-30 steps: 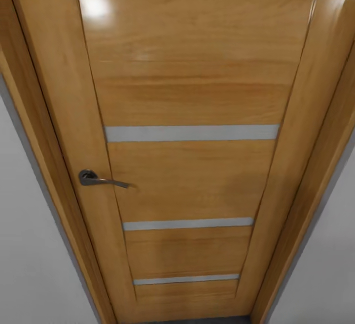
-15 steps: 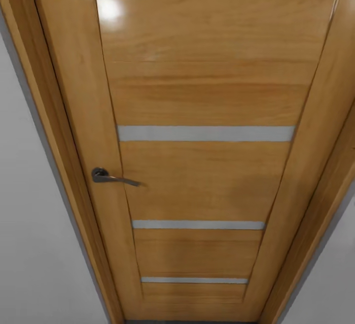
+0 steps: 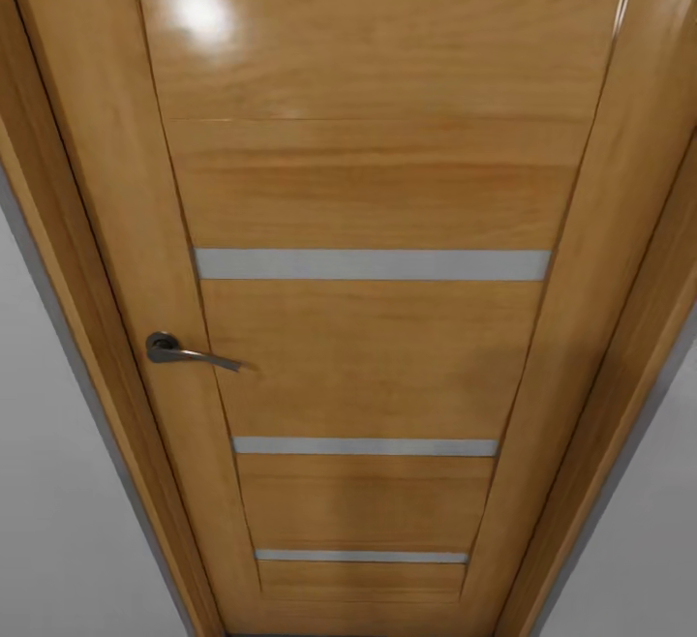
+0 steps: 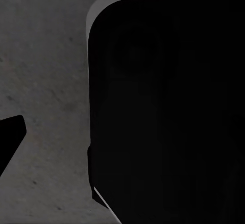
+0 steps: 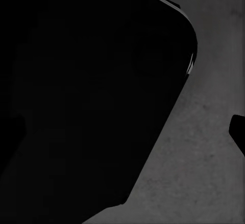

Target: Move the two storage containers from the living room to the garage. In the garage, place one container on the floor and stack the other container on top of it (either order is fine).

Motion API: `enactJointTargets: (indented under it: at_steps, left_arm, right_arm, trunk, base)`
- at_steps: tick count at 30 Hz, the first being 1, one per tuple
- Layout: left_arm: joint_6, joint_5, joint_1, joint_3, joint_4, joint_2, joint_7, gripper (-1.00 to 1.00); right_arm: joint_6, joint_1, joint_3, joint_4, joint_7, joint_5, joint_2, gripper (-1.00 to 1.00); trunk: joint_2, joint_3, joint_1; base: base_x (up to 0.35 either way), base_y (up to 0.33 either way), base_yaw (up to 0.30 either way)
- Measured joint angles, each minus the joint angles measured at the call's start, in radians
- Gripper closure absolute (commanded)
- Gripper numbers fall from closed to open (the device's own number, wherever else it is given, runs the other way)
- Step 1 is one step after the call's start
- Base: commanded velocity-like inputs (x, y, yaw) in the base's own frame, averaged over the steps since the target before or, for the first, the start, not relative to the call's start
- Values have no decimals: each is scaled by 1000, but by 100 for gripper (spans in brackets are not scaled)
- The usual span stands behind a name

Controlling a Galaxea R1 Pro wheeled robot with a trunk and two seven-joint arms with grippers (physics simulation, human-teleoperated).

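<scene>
Since half a second ago our head view has swung: the whole door [image 3: 368,259] now sits further toward the left of that view, and the door handle [image 3: 184,351] with it, so it is our camera that moved and not the door.

We face a closed honey-wood door with three frosted horizontal strips, the widest strip [image 3: 373,264] just above the level of the handle, the two narrower ones below it. The dark metal lever handle sits on the door's left stile and points toward the middle panel. A bright glare patch lies high on the door, above the handle. The door frame [image 3: 68,259] borders the door on both sides, and plain white wall [image 3: 58,521] lies outside the frame on either side.

In our left wrist view, a large black rounded body [image 4: 163,112] of our own robot stands over rough, dark grey, mottled concrete floor [image 4: 46,81]. Our right wrist view gives the same floor [image 5: 204,173] beside a black bulk [image 5: 87,91].

We cannot tell how either arm's jaws stand. The storage containers are nowhere near the door that we can make out.
</scene>
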Motion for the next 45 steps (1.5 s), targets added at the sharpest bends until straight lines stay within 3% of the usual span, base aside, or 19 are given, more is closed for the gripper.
enactJointTargets:
  at_steps: [45]
  left_arm:
    - [0,-2,0,0,0,-2,0,-100]
  right_arm:
    - [0,0,0,0,0,0,0,-100]
  trunk:
    - [0,0,0]
  base:
    - [34,0,0]
